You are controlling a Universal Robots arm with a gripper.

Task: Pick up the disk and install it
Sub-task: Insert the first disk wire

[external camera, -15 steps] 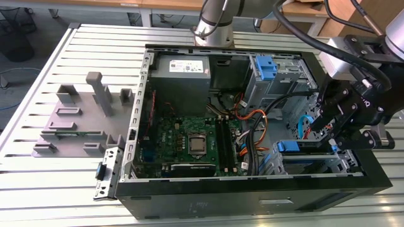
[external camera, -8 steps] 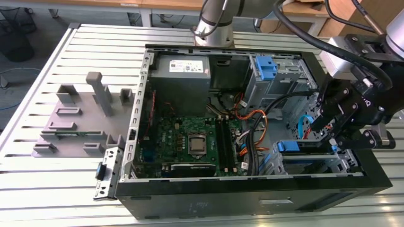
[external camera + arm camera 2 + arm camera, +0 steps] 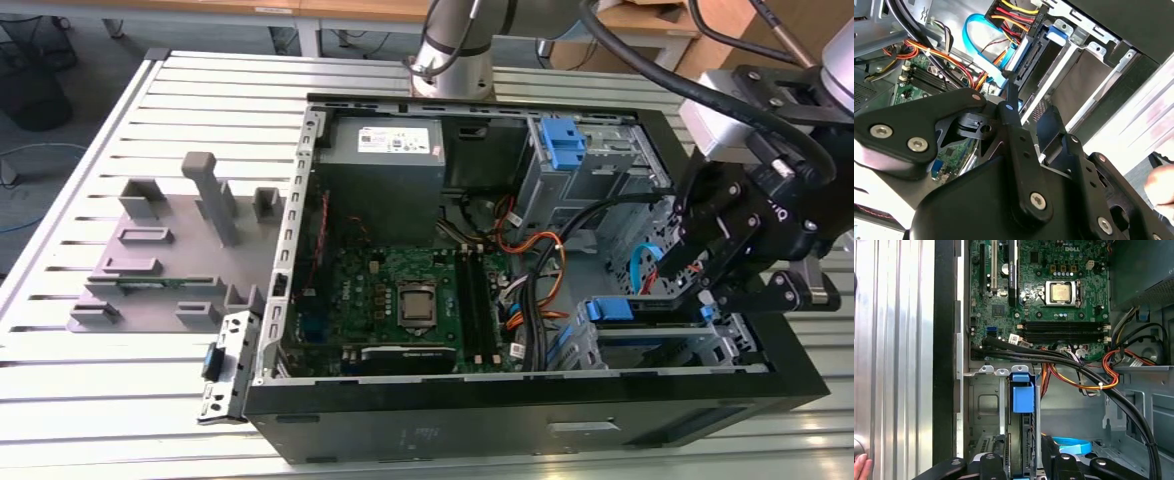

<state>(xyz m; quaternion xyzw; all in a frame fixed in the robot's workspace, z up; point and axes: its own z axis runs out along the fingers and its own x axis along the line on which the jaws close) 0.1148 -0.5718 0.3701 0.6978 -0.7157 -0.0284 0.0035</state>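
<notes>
The disk (image 3: 611,310) stands on edge in the lower drive bay at the front corner of the open computer case, on the exterior view's right. Its blue caddy tab (image 3: 1021,392) points toward the motherboard. In the second wrist view the disk (image 3: 1030,56) sits in the metal bay beside red, yellow and blue cables. My gripper (image 3: 701,285) hangs just above that bay. It is open, with one finger (image 3: 999,455) on each side of the disk's line and nothing clamped. In the second wrist view my gripper (image 3: 1030,106) is drawn back a little from the disk's end.
The motherboard (image 3: 1054,290) covers part of the case floor, and black cables (image 3: 1064,360) cross between it and the bay. A grey power supply (image 3: 387,145) and a blue bracket (image 3: 563,140) sit at the case's far end. A grey fixture (image 3: 174,250) stands on the slatted table. A person's hand (image 3: 1161,185) is close by.
</notes>
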